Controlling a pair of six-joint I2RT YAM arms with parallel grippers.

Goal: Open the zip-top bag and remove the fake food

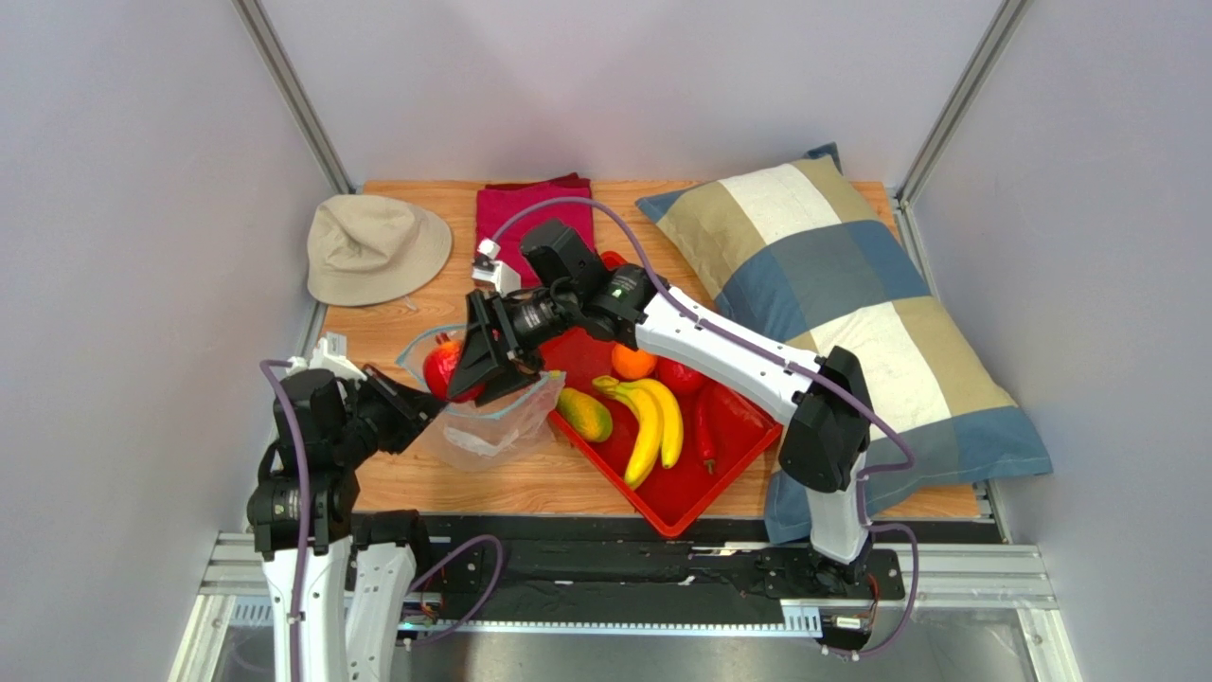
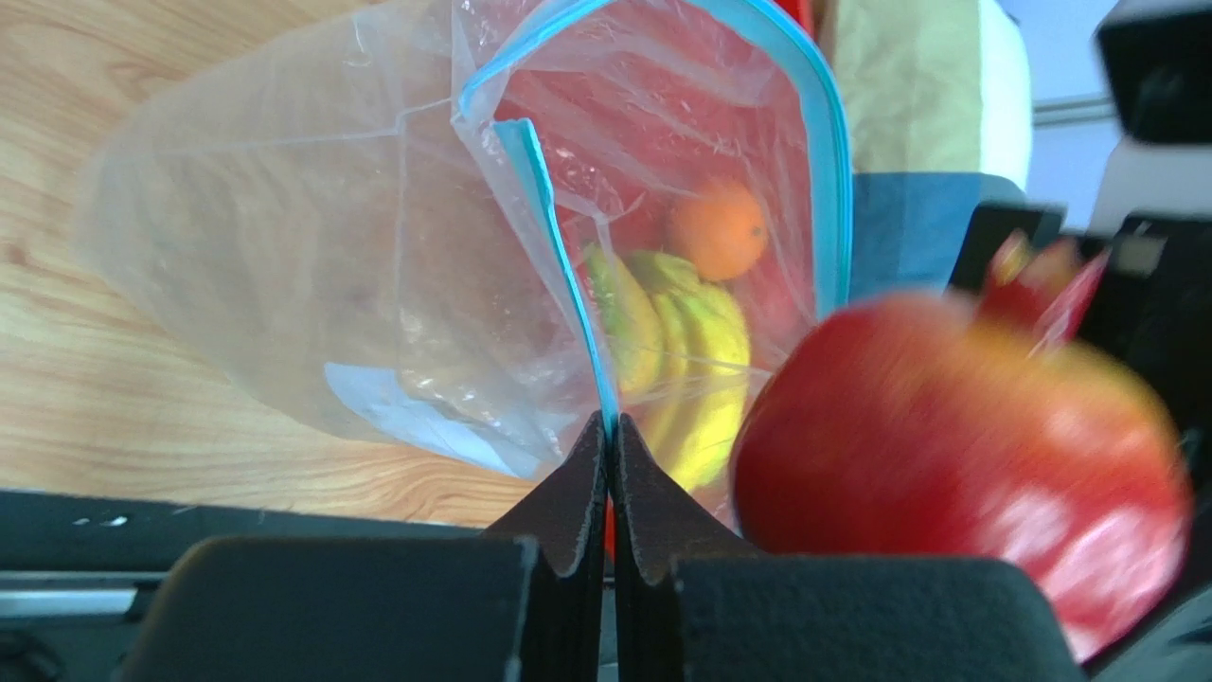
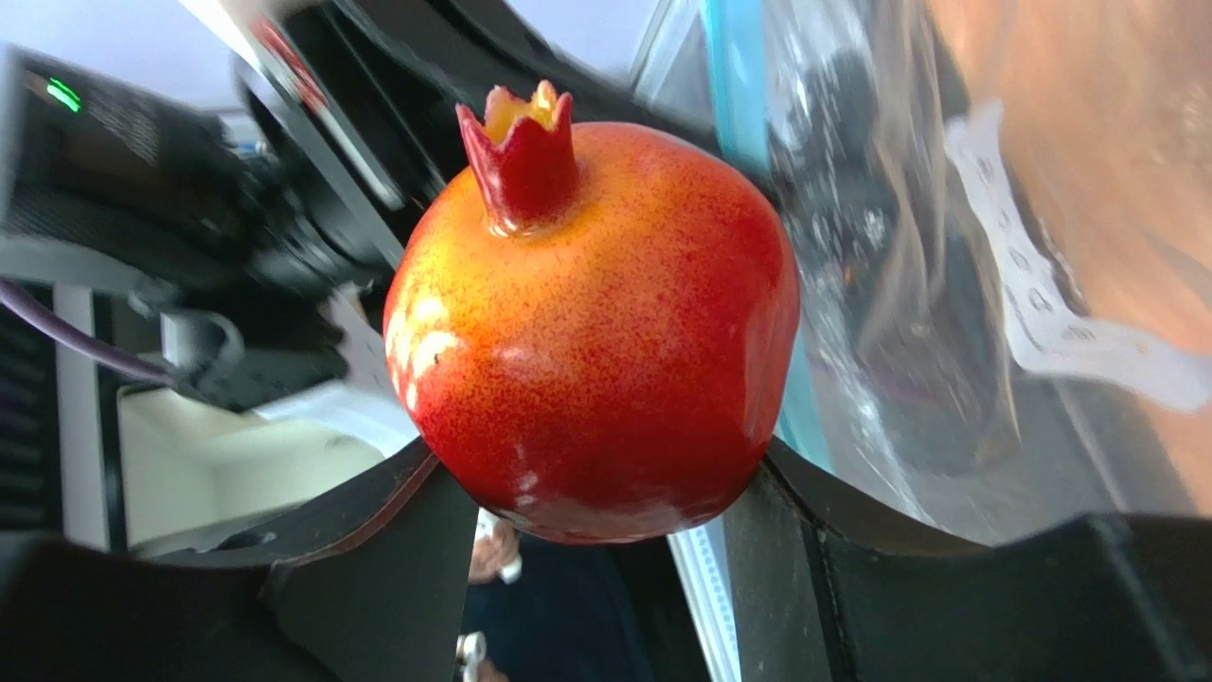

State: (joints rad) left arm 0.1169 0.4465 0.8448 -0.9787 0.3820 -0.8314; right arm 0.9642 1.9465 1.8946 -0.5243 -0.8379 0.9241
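The bag sits open on the tabletop beside the red tray. The left end effector pinches its blue strip. The right wrist view clearly shows the right end effector gripping a red fruit.

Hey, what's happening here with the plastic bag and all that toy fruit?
Two robot arms are emptying a clear zip-top bag of toy food. The left gripper is pinched shut on the bag's blue zip edge, holding its mouth open above the table. The right gripper grips a red pomegranate right by that mouth. A banana bunch, a mango, an orange and a red chilli lie on the red tray beside the bag.
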